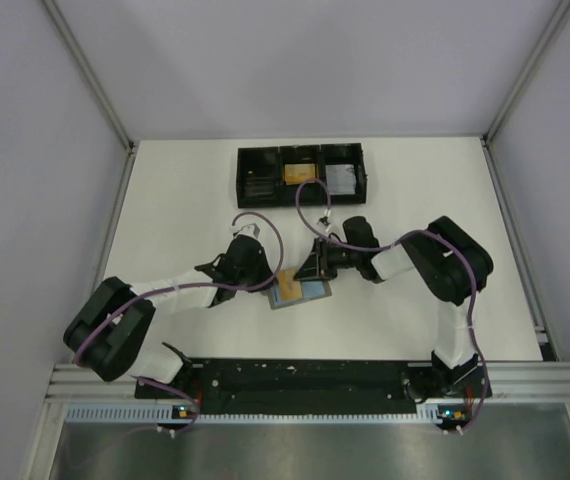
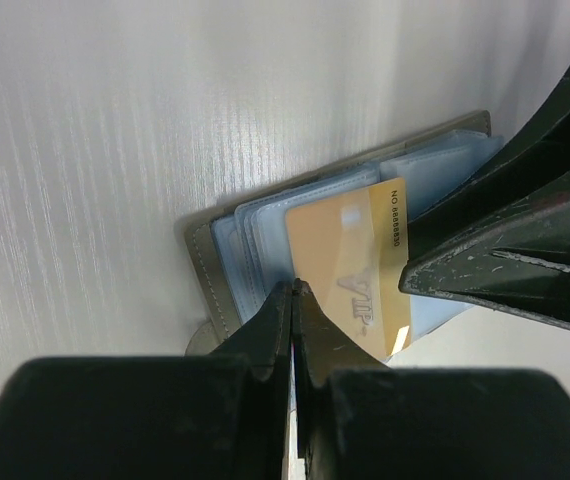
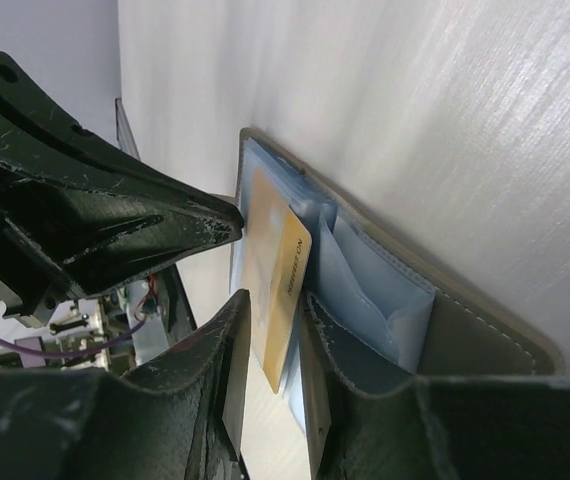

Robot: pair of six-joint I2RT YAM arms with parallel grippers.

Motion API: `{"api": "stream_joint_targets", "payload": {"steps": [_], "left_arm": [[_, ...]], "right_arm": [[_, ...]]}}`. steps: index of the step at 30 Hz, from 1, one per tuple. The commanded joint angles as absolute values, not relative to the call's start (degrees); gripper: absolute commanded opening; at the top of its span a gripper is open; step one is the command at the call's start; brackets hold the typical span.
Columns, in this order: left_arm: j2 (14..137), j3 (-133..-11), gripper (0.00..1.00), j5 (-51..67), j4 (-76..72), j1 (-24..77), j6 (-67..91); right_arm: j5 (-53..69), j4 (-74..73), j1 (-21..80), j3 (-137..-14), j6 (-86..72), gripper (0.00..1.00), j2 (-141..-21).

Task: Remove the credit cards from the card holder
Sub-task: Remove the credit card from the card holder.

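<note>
The gold card (image 2: 350, 265) reads "VIP" and a number starting "NO".

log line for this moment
card holder open; gold card partly out; left tool shut beside card; right tool open astride card

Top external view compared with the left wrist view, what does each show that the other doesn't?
Only the top view: the black tray at the far side, with an orange card in its middle compartment, and both whole arms. Only the left wrist: VIP and a number printed on the gold card. Both: the open card holder with the left gripper and right gripper at it.
</note>
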State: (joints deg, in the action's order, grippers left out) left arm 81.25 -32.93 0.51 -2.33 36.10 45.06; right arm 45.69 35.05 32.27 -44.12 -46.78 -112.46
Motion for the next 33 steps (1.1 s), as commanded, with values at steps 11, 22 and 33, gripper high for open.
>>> {"api": "stream_joint_targets", "payload": {"steps": [11,22,33], "left_arm": [[84.2,-32.52,0.0,-1.23,2.46,35.95,44.38],[84.02,-32.52,0.0,-0.79,2.37,35.95,43.6],[83.76,-32.17,0.0,-0.53,1.93,36.04,43.5]], "right_arm": [[44.74,34.64,33.14,-45.44,-44.92,0.0,-113.03],[44.82,27.5,28.74,-46.58,-41.13,0.04,-110.83],[45.88,26.98,30.59,-49.48,-41.57,0.22,-113.03]]}}
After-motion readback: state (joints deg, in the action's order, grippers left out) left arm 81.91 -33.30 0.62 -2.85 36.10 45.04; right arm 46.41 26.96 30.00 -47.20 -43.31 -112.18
